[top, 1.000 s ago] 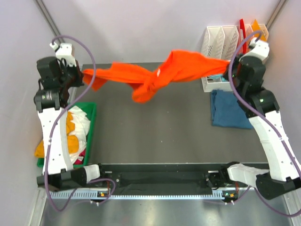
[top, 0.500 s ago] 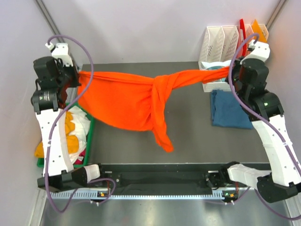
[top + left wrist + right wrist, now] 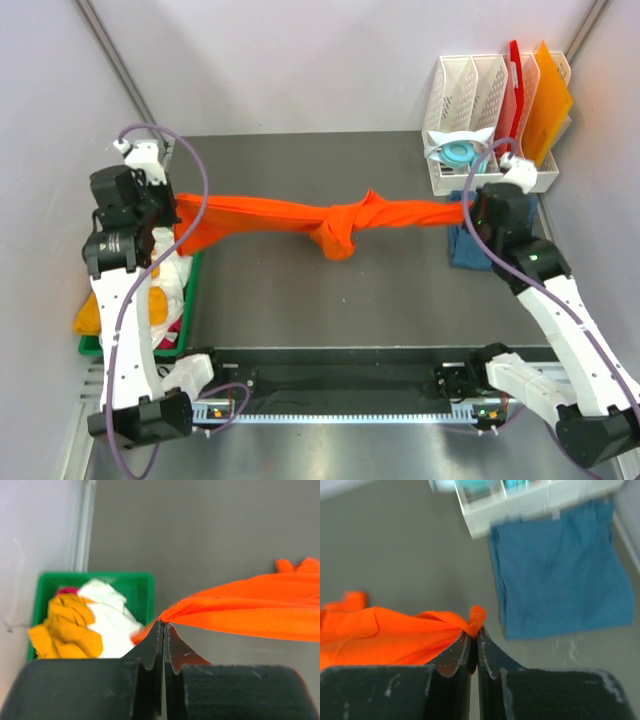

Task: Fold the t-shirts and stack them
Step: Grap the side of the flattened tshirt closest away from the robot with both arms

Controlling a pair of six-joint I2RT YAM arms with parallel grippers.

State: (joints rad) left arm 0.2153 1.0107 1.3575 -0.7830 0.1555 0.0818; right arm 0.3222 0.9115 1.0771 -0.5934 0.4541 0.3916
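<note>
Orange t-shirt [image 3: 340,225], perhaps knotted, between tools [image 3: 163,626] [image 3: 474,631]

The left arm stands upright, its wrist turned inward, and the left pincer [image 3: 172,206] is pressed tight on one end of the orange t-shirt [image 3: 290,214]. Well apart and facing it, the right pincer [image 3: 467,208] clamps the other end, on a forward-leaning right arm.

Overhead eye, plus one on each wrist.
The top view looks down from behind me over the whole table [image 3: 400,290]; both wrist views peer close along their own fingers [image 3: 150,650]; all three share the orange t-shirt [image 3: 270,213].
</note>
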